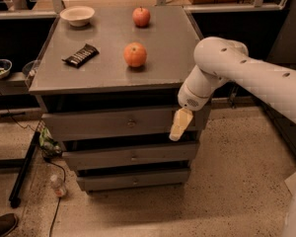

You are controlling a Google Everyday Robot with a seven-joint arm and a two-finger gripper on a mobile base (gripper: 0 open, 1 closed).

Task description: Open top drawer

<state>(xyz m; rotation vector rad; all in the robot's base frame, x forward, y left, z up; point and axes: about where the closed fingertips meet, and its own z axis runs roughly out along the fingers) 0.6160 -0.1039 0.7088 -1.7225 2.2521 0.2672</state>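
Observation:
The top drawer (98, 124) is a wide grey front panel just under the cabinet top, with one small round metal knob (131, 124) at its centre. It looks shut or nearly shut. Two narrower grey drawers (130, 156) sit below it. My gripper (179, 125) hangs from the white arm (237, 73) at the right end of the top drawer's front, pointing down and left, to the right of the knob.
On the grey cabinet top (172, 43) lie an apple, an orange (135, 54) (141, 16), a dark snack bar (80, 55) and a white bowl (77, 15). A plastic bottle (57, 185), a cable and a black stand leg (22, 174) are on the floor at the left.

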